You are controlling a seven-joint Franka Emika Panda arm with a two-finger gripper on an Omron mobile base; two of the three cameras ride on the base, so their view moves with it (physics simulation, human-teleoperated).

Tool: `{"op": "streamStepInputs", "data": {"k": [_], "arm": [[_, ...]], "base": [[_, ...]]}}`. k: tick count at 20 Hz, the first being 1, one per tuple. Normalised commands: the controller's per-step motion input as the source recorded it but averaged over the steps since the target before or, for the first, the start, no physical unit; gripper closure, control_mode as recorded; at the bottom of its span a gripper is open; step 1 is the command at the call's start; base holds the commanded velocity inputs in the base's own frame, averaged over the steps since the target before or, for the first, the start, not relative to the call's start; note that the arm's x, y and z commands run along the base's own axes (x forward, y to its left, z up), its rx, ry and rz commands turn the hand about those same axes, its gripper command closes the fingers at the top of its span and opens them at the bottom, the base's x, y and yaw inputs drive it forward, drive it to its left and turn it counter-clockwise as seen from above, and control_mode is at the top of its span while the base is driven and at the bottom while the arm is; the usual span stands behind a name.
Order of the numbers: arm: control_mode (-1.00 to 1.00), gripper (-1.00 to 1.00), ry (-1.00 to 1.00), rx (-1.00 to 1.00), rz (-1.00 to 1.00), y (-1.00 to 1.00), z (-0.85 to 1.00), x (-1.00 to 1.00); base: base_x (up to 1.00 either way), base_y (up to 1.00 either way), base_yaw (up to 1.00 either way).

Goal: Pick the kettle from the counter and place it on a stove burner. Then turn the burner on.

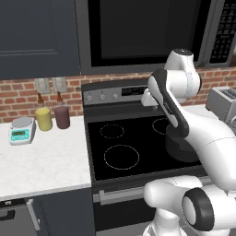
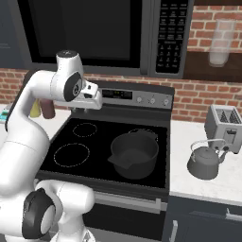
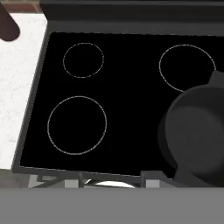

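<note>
The arm was raised above the cooktop (image 2: 156,142), its gripper (image 2: 93,98) hanging over the back of the glass near the control panel, and nothing was in it; whether the fingers stood apart or together I could not tell from where I looked. The kettle (image 2: 204,162) sat on the counter (image 2: 208,186) to the right of the stove, just in front of the toaster (image 2: 223,124), well apart from the hand. So the picking step had not begun, as I judged it: the arm would need to swing right, past the black pot (image 2: 133,154) on the front right of the glass, and come down over the wire handle. The kettle stood upright, its long axis vertical, the arched handle on top and the spout seeming to point right, away from the stove (it was small and I wouldn't swear to it). The large dashed stove burner (image 3: 77,125) at the front left lay bare, a likely place to set the kettle, since the pot crowded the right side.
</note>
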Motion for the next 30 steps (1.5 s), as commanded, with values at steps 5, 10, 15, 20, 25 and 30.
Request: {"op": "streamStepInputs", "data": {"k": [5,10,15,20,25,30], "arm": [[-1.00,-1.00,-0.01,-0.01,0.00,0.03,-0.02,-0.12],[-1.00,-1.00,0.14,-0.04,0.00,0.22,-0.39,0.00],[-1.00,-1.00,0.02,-0.04,-0.04,-0.22,-0.26,-0.26],[-1.00,-1.00,0.00,-0.01,-0.17,-0.71,0.03,-0.53],[-1.00,-1.00,0.00,0.00,-0.28,-0.89,0.24,-0.15],[-1.00,-1.00,0.06,0.00,-0.38,-1.00,0.21,0.00]], "base": [[0.00,0.00,0.00],[0.00,0.00,0.00],[0.00,0.00,0.00],[0.00,0.00,0.00],[0.00,0.00,0.00],[0.00,0.00,0.00]]}}
